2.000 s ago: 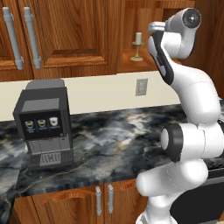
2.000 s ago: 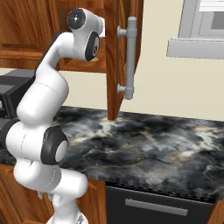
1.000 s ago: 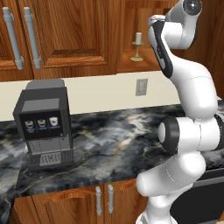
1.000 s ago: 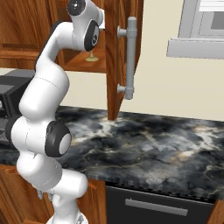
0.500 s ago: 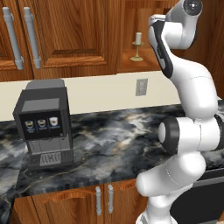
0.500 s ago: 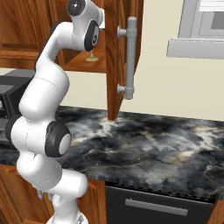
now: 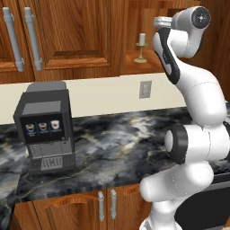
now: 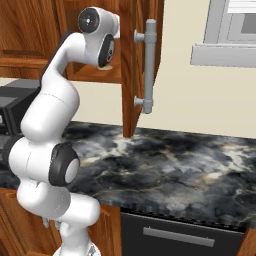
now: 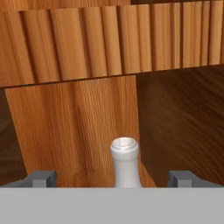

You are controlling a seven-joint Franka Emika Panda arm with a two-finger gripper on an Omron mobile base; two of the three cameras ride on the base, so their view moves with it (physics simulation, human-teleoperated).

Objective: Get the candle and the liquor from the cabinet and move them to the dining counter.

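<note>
Left base view: marbled black-grey worktop [image 7: 117, 134] runs along a cream wall, with a dark coffee machine [image 7: 45, 126] sitting on it at the left end. Above that hangs the reddish-brown cabinet [image 7: 76, 36], doors with long grey bar handles. Its right section is open, and the candle [image 7: 142, 47] stands upright on the shelf there, up and to the right of the coffee machine. A wall outlet [image 7: 145, 89] sits just under that shelf. The white arm reaches up into the open section, just right of the candle.

Right base view: same worktop, with the open cabinet door [image 8: 145, 60] edge-on and its grey handle facing us. There's a window sill [image 8: 225, 52] up on the wall, right of the door, and a dark oven front [image 8: 180, 235] under the worktop. The coffee machine peeks out behind the arm at the left edge.

Hand view: the liquor [image 9: 125, 162] sits inside the cabinet, neck and pale cap between the gripper [image 9: 112, 178] tips, not touching either. Jaws are spread wide, holding nothing.

Versus half a second ago, the arm's top joint has moved a bit lower. Two seconds back the arm's top joint sat lower, so it has risen since.
</note>
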